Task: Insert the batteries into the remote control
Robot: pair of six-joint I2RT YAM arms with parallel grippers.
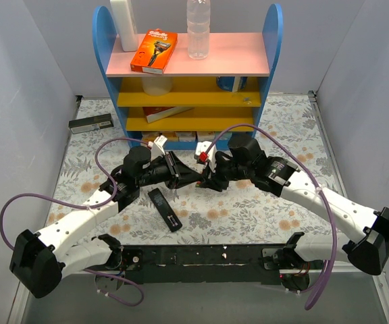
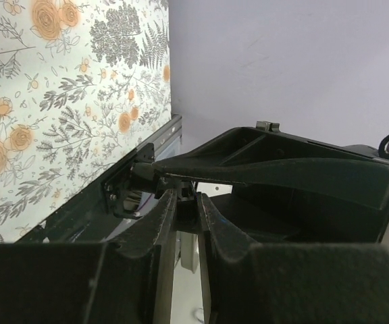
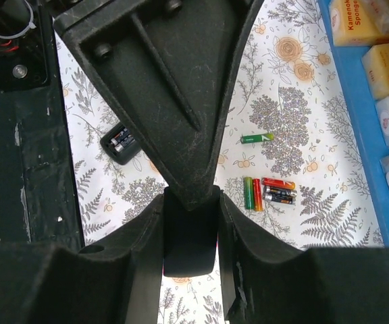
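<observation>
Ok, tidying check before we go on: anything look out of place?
The batteries lie loose on the table near the blue shelf, one green battery apart from the cluster. The remote control lies diagonally on it.

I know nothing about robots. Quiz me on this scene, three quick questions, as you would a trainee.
1. What colour is the battery lying apart from the cluster of batteries?
2. True or false: the remote control lies on the shelf.
3. What stands on the shelf's top board? A a clear bottle; B a kettle; C a lamp.
Key: 1 green; 2 false, it lies on the table; 3 A.
</observation>
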